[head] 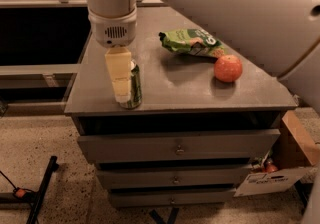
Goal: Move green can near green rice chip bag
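The green can (pixel 135 88) stands upright near the front left edge of the grey cabinet top (pixel 170 88). My gripper (pixel 121 93) hangs from the white arm straight down at the can, and its cream-coloured end covers the can's left side and top. The green rice chip bag (pixel 192 42) lies flat at the back right of the cabinet top, well apart from the can. I cannot tell whether the gripper is touching the can.
A round orange fruit (pixel 228 68) sits just in front of the bag, to the right. The cabinet has drawers (pixel 176 148) below. A cardboard box (pixel 280 168) stands on the floor at the right, and a black stand leg (pixel 37 193) at the left.
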